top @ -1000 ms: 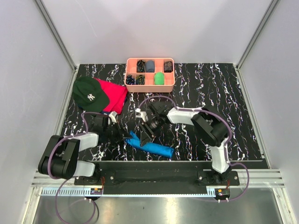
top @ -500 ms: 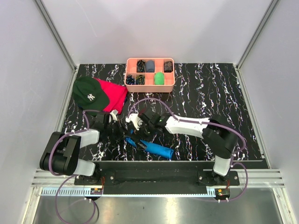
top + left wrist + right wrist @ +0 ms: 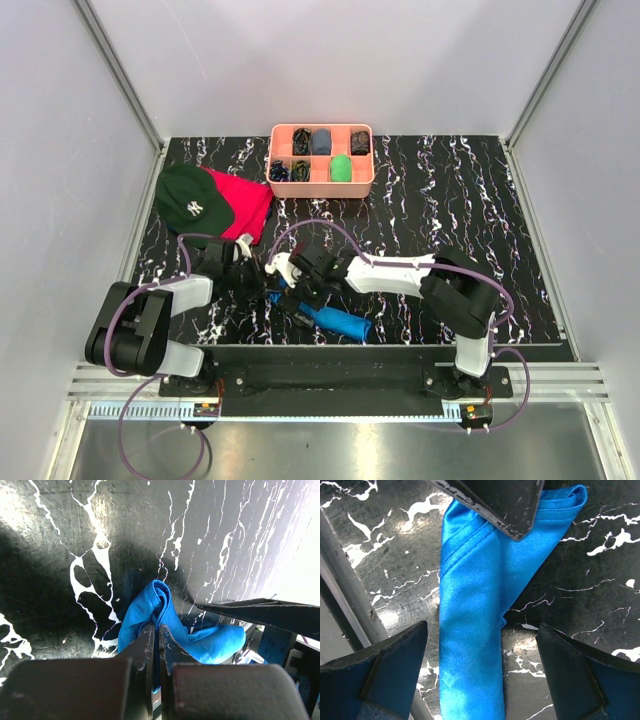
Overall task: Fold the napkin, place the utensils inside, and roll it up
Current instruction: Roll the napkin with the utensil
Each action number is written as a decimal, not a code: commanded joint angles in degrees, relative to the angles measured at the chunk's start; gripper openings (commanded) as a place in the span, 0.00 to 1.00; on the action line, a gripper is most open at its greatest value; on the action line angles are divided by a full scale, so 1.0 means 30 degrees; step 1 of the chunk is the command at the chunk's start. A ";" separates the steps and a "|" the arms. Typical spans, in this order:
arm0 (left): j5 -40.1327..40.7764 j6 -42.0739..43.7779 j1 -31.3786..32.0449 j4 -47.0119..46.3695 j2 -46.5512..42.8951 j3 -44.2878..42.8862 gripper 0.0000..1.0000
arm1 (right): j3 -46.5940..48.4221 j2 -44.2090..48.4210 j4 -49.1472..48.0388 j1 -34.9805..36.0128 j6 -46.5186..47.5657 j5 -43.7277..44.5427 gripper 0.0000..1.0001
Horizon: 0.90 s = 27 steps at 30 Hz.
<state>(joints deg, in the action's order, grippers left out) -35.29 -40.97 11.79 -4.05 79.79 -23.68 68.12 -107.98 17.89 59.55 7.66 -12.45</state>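
Note:
The napkin point(image 3: 338, 322) is a bright blue cloth rolled into a long bundle near the table's front edge. My left gripper point(image 3: 264, 292) is shut on its left end; in the left wrist view the jaws point(image 3: 156, 626) pinch a fold of the napkin point(image 3: 150, 605). My right gripper point(image 3: 297, 298) hovers open over the roll close to that end. In the right wrist view the napkin point(image 3: 470, 640) lies lengthwise between the spread fingers point(image 3: 385, 670), untouched, with my right gripper point(image 3: 481, 625) centred over it. No utensils are visible.
A pink tray point(image 3: 322, 188) with small items in its compartments stands at the back centre. A dark green cap point(image 3: 190, 200) lies on a red cloth point(image 3: 252, 205) at the back left. The metal front rail point(image 3: 350, 605) runs close beside the roll.
My right gripper has moved left and down, from above the roll's middle to its left end beside the left gripper. The roll's left end has shifted slightly. My left gripper kept its hold.

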 commanded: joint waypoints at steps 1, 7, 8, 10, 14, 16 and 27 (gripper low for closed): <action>-0.0249 0.0239 0.0083 -0.0289 0.0152 -0.0836 0.00 | -0.0118 -0.0362 0.0334 0.0160 -0.0941 0.2122 0.96; -0.0249 0.0121 0.0054 -0.0436 0.0064 -0.1187 0.01 | -0.0410 -0.0421 0.1185 0.0685 -0.2084 0.4785 0.84; -0.0220 0.0064 0.0054 -0.0465 0.0064 -0.1362 0.02 | -0.0469 -0.0392 0.1272 0.0803 -0.2143 0.5026 0.84; -0.0278 0.0092 0.0054 -0.0494 0.0181 -0.1539 0.05 | -0.0586 -0.0509 0.1332 0.1038 -0.2260 0.5435 0.82; -0.0454 0.0005 0.0054 -0.0407 0.0357 -0.1949 0.22 | -0.0294 -0.0889 0.1565 0.1039 -0.3226 0.5790 0.74; -0.0105 0.0150 -0.0004 0.0001 0.0212 -0.2212 0.33 | -0.0031 -0.1007 0.1595 0.1039 -0.3751 0.6110 0.64; 0.1742 0.1294 -0.1907 0.4542 -0.2102 -0.4263 0.76 | 0.1259 -0.2150 0.3938 -0.1829 -0.6624 0.6903 0.46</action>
<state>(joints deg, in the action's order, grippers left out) -32.69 -38.65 8.19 5.13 77.23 -33.47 72.31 -111.07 22.46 59.75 -7.62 5.15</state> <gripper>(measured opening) 0.730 0.466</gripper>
